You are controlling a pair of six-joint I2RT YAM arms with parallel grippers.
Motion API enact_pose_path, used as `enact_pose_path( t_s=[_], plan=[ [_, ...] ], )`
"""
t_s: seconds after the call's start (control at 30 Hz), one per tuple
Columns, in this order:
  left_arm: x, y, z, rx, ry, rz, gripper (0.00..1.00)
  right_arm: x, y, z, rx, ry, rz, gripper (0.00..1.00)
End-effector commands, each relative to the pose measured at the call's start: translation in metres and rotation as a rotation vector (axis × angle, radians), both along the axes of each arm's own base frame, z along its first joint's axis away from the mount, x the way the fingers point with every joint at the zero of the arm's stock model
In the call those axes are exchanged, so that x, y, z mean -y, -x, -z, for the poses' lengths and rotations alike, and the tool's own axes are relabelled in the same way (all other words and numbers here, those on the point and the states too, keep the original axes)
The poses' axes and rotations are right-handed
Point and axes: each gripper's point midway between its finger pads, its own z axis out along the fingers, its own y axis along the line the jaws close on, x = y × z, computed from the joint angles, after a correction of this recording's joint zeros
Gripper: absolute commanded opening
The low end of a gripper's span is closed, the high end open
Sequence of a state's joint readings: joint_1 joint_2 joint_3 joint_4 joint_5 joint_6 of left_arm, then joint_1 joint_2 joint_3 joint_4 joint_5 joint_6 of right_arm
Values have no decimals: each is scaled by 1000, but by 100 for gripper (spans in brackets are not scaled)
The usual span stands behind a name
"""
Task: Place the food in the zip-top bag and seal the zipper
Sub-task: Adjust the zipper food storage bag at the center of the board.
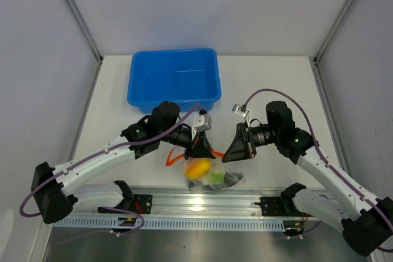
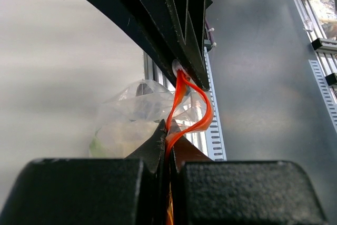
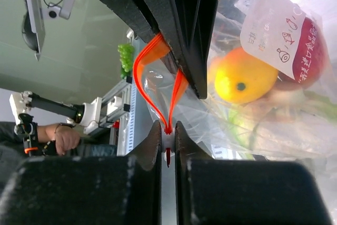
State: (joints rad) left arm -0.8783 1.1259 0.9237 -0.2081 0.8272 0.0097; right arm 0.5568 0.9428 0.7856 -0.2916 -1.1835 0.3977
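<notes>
The zip-top bag point(image 1: 215, 176) hangs between my two grippers above the table's front edge. The food is inside it: a yellow-orange piece point(image 1: 198, 168) and a green piece. My left gripper point(image 1: 200, 150) is shut on the red-orange zipper point(image 1: 174, 159). My right gripper point(image 1: 226, 153) is shut on the zipper's other end. In the left wrist view my left gripper point(image 2: 168, 139) pinches the zipper point(image 2: 202, 114), which loops open. In the right wrist view my right gripper point(image 3: 168, 134) pinches the zipper point(image 3: 138, 72) at its white tip. The bag point(image 3: 263, 125) holds the yellow-orange piece point(image 3: 245, 80) and a red piece point(image 3: 311, 51).
The blue plastic tub point(image 1: 174, 79) stands at the back of the table behind the grippers. A slotted metal rail point(image 1: 209, 210) runs along the front edge beneath the bag. White walls close in the table on the left, right and back.
</notes>
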Motion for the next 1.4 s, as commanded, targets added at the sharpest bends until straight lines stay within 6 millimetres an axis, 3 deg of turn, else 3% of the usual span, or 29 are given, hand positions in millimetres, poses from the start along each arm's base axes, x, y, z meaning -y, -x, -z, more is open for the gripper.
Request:
enact_pose_path(
  t_s=[0.0,0.07,0.17,0.2,0.23,0.3,0.33,0.37,0.6,0.63,0.77,0.97,1.37],
  plan=[
    [4,-3,-21,65,75,33,1,-2,-3,-13,51,-12,7,0],
    [3,-3,-17,55,61,31,9,-3,-5,-18,60,-14,17,0],
    [2,-10,-11,51,35,-20,47,-3,-16,-21,85,28,76,0],
    [0,-11,-14,60,39,-38,80,-3,-20,-20,97,49,97,0],
    [-1,-12,-13,56,36,-55,98,-3,-38,-23,166,88,171,0],
    [-6,-15,-21,83,53,-94,99,1,-42,-14,174,195,217,0],
    [-8,-15,-23,91,54,-105,99,3,-55,-21,249,233,272,0],
    [-10,-15,-27,100,60,-117,100,5,-54,-15,237,285,275,0],
    [-19,-26,-69,202,121,-205,100,4,-43,-38,334,300,235,0],
    [-16,-30,-62,198,95,-207,100,2,-40,-38,336,294,210,0],
    [-4,-35,-69,182,73,-172,99,-2,-27,-40,348,308,145,0],
    [14,-29,-48,91,14,-63,99,-5,-34,-37,353,353,178,0],
    [14,-23,-15,101,8,-27,99,-3,-24,-42,360,312,152,0]
  ],
)
